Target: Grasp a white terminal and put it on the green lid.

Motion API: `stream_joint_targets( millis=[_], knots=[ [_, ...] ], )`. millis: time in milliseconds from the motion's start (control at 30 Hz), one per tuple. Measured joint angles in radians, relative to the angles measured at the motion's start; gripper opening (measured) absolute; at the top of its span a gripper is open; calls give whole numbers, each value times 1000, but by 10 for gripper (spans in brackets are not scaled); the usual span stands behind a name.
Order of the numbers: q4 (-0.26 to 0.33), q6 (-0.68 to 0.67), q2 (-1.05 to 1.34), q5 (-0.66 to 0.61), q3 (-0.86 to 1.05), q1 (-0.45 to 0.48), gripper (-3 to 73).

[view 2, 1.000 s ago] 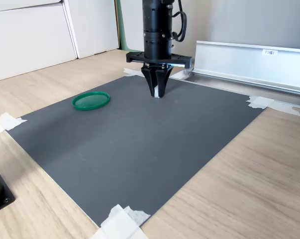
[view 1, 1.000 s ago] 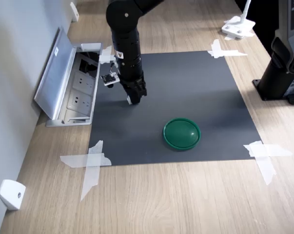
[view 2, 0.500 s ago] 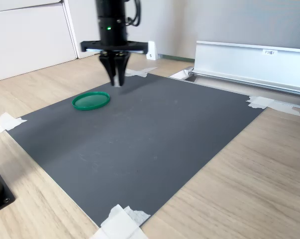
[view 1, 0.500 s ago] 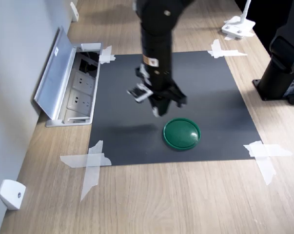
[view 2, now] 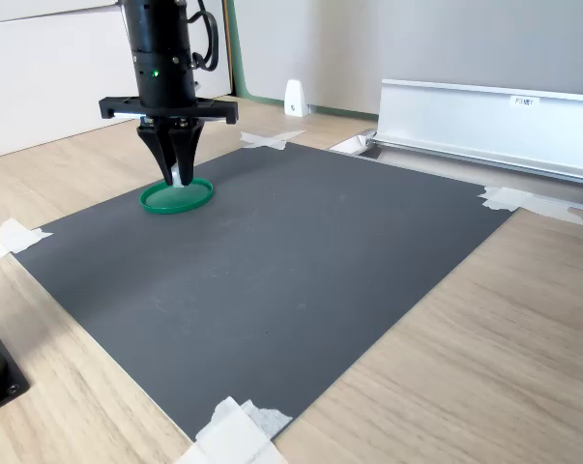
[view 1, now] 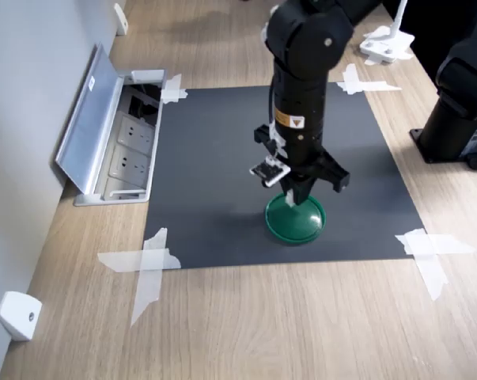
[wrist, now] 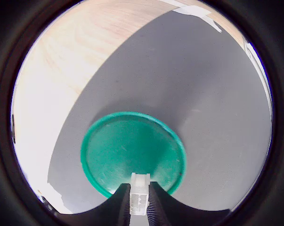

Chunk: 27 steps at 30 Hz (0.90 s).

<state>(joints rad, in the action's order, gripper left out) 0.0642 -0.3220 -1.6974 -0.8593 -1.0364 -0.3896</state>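
- Fingers [wrist: 157, 205] of the black gripper [wrist: 138, 207] are pinching the tiny white plastic block-shaped terminal [wrist: 139, 198] between their tips in the wrist view, standing narrow around it, with its long axis running along the fingers.
- Directly beyond the fingertips, the round, flat, dark green glossy plastic lid [wrist: 132, 157] is lying, so the terminal is pointing straight down at the disc; I judge that the coming move is turning on lowering and letting go, not on shifting sideways.
- Whether the terminal is touching the lid [view 1: 296, 219] or hanging just above it is hard to tell: in the first exterior view the gripper [view 1: 294, 193] is covering part of the disc.
- In the second exterior view the gripper [view 2: 180, 174] is standing upright over the lid [view 2: 177, 197], and the terminal is showing as a small white piece between the fingertips there.
- Around the lid, the dark grey mat [view 1: 214, 158] is lying taped to the wooden table [view 1: 285, 324].
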Motion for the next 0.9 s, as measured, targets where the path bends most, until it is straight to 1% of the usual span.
stream_joint_targets(
  millis=[133,300,367,433,533,800,867,900],
  knots=[
    [9,22,0,22,1,-12,92],
    [1,28,-2,23,2,-12,95],
    [1,28,-2,23,2,-12,110],
    [0,28,-2,22,2,-12,142],
    [-2,25,-3,22,2,-12,232],
    [-3,27,-6,22,2,-12,568],
    [-3,35,-2,22,2,-12,625],
    [-3,37,2,22,2,-12,641]
  ],
)
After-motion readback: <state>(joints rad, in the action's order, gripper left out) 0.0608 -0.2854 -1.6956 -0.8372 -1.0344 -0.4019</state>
